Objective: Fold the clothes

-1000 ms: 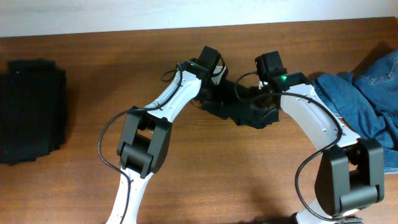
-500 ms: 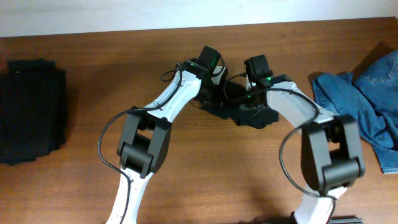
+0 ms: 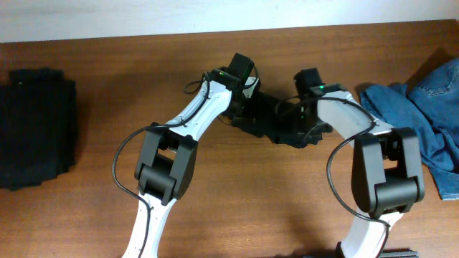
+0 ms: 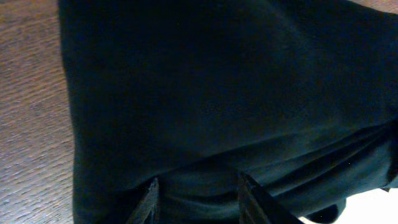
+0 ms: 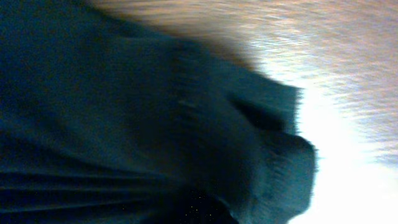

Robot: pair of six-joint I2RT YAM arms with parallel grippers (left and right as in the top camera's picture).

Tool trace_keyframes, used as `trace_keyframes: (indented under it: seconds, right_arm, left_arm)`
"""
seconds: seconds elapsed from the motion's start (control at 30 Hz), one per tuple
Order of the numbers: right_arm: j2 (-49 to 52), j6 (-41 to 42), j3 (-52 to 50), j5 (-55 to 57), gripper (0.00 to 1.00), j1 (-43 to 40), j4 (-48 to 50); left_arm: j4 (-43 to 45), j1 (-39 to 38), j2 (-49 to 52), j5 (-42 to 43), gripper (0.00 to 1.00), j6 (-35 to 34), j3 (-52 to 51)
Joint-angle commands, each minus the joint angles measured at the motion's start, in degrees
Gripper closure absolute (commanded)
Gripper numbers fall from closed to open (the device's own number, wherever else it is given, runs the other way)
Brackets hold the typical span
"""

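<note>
A black garment (image 3: 276, 123) lies bunched on the wooden table at centre back, stretched between both arms. My left gripper (image 3: 241, 77) is at its left end. In the left wrist view the two fingers (image 4: 200, 200) hold a thick fold of the black cloth (image 4: 205, 93) between them. My right gripper (image 3: 309, 83) is at its right end. In the right wrist view the dark cloth (image 5: 124, 112) covers the left and lower part of the frame, its pleats run into the bottom centre, and the fingers are hidden.
A heap of blue jeans (image 3: 423, 118) lies at the right edge. A folded stack of black clothes (image 3: 36, 127) sits at the far left. Bare wood (image 3: 251, 201) lies in front of the garment.
My right gripper swung left over the garment, then back right and slightly toward me. The left arm has stayed put. The garment has shifted a little at its right end.
</note>
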Motion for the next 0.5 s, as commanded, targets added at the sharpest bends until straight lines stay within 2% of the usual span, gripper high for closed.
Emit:
trace_keyframes:
  seconds: [0.0,0.17,0.33,0.47]
  right_arm:
    - [-0.3,-0.3,-0.7,6.3,0.96,-4.7,-2.0]
    - [-3.4,-0.5,-0.6,2.7,0.96,-8.0,-2.9]
    - [-7.5,-0.8,-0.6,1.2,0.96,-7.7,-3.4]
    - [-10.6,-3.7,-0.1,-6.6,0.96,-5.7,-2.3]
  left_arm:
    - [-1.1,2.6,3.3,-6.2,0.58,-0.1,-1.1]
    - [-1.2,3.6,3.3,-6.2,0.58,-0.1,-1.1]
    - [-1.0,3.8,3.3,-6.2,0.58,-0.1,-1.1]
    - [-1.1,3.8,3.3,-6.2,0.58,-0.1,-1.1]
